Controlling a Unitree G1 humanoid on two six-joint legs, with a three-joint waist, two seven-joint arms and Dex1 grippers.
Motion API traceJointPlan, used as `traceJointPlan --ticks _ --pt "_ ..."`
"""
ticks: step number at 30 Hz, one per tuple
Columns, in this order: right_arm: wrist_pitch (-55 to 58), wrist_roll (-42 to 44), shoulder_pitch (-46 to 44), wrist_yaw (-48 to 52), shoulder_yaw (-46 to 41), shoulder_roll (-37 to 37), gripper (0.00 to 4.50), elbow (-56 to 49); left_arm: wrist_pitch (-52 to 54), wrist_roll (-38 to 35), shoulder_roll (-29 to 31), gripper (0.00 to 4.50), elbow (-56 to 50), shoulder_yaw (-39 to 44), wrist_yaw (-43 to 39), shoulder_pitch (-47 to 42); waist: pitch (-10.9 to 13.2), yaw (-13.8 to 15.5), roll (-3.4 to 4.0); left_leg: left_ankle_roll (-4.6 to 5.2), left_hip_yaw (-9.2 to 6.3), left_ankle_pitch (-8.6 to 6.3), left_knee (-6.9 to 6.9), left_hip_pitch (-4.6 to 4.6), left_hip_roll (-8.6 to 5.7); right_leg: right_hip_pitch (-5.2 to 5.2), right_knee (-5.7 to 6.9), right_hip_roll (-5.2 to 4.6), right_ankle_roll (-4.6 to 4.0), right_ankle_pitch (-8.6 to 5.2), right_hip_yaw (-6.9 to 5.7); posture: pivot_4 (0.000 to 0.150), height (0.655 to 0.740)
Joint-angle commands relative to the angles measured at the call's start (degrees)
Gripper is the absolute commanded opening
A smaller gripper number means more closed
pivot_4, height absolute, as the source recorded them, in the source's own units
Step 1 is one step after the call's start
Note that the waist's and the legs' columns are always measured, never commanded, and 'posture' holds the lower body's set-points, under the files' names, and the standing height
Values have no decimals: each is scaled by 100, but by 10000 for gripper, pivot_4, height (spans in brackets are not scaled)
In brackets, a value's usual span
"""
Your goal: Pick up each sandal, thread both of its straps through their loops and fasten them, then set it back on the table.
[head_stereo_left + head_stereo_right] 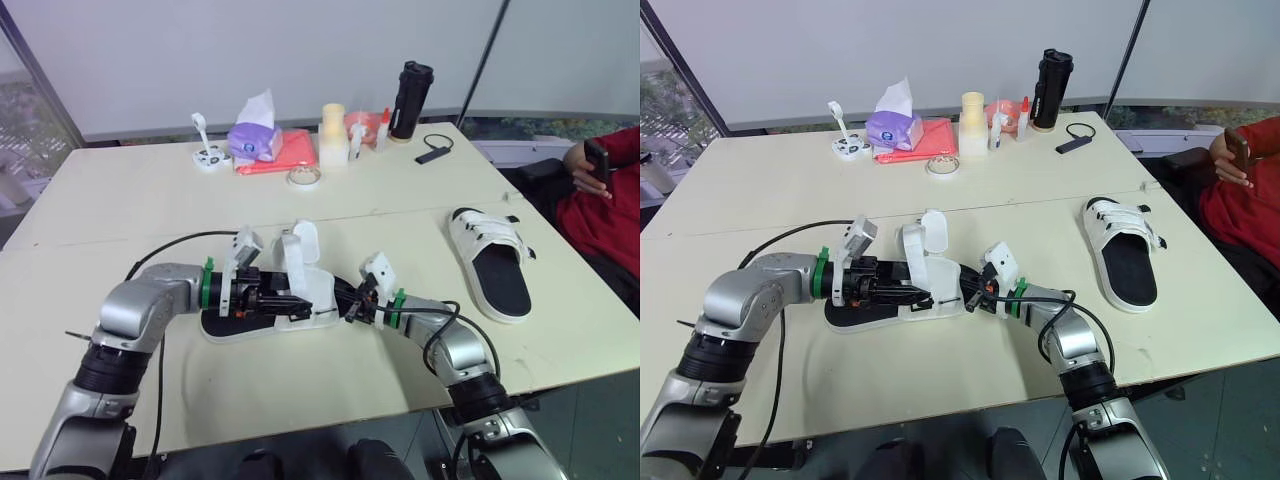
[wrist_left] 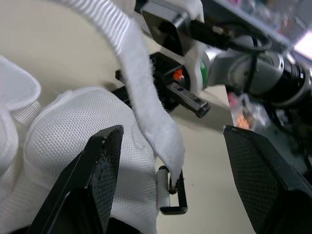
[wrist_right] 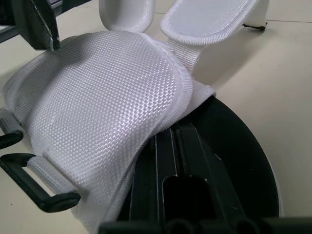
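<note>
A white sandal with a black sole point(image 1: 228, 326) lies at the table's front middle, its two straps point(image 1: 301, 246) unfastened and standing up. My left gripper point(image 1: 288, 300) reaches over its upper from the left. It is open, its pads point(image 2: 100, 165) either side of a hanging strap end point(image 2: 163, 141) above a black loop point(image 2: 173, 199). My right gripper point(image 1: 350, 302) comes from the right, shut, its fingers point(image 3: 183, 161) lying on the insole under the upper's edge point(image 3: 112, 92). A second sandal point(image 1: 492, 258) with both straps fastened lies to the right.
At the table's back stand a tissue pack point(image 1: 255, 135), a red cloth point(image 1: 288, 153), a tape roll point(image 1: 304, 177), a cream bottle point(image 1: 333, 135), a black flask point(image 1: 411, 98) and a small black device point(image 1: 433, 153). A person in red point(image 1: 612, 205) sits past the right edge.
</note>
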Motion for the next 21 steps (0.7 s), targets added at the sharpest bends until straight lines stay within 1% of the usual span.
traceJointPlan --ticks 1,4,6,7,9,10,12,16,21 --pt "129 -195 99 -59 170 39 0 289 146 -292 -22 33577 -325 247 218 0 0 1 0 0 0 0 0 0 0 1 0 0 0 0 0 1500 7400" --pt "120 -201 82 -48 175 39 0 316 123 -321 -52 33577 -360 251 386 71 0 0 0 0 0 0 -1 3 0 3 -1 0 0 0 0 1500 7400" --pt "110 -203 55 -46 174 49 0 348 144 -392 -151 28387 -365 273 513 114 0 2 0 0 1 0 -2 5 0 4 -1 0 0 0 0 1500 7400" --pt "104 -204 51 -44 174 50 0 354 135 -409 -172 24581 -399 248 540 152 0 1 0 0 0 0 -2 6 0 6 -1 0 0 0 0 1500 7400" --pt "100 -203 58 -43 171 46 0 351 104 -418 -169 15604 -447 197 560 207 0 -2 0 0 1 0 -2 7 0 6 -1 0 0 0 0 1500 7400" --pt "98 -204 52 -44 168 46 0 359 86 -413 -162 9761 -446 180 561 218 0 -2 0 0 1 0 -2 8 0 6 -1 0 -1 0 1 1500 7400" --pt "99 -205 60 -43 166 39 0 357 52 -409 -159 1159 -411 192 580 214 0 0 0 -1 1 0 -5 10 0 7 -2 0 -1 0 1 1500 7400" --pt "89 -207 86 -47 159 27 0 355 144 -539 -185 1159 -380 321 679 184 0 0 0 -1 2 0 -5 17 -1 13 -2 0 -1 0 1 1500 7400" --pt "77 -203 88 -55 163 46 0 372 606 -1043 -34 1159 -322 664 695 4 0 0 0 -1 2 0 -6 18 0 14 -3 0 -1 0 1 1500 7400"
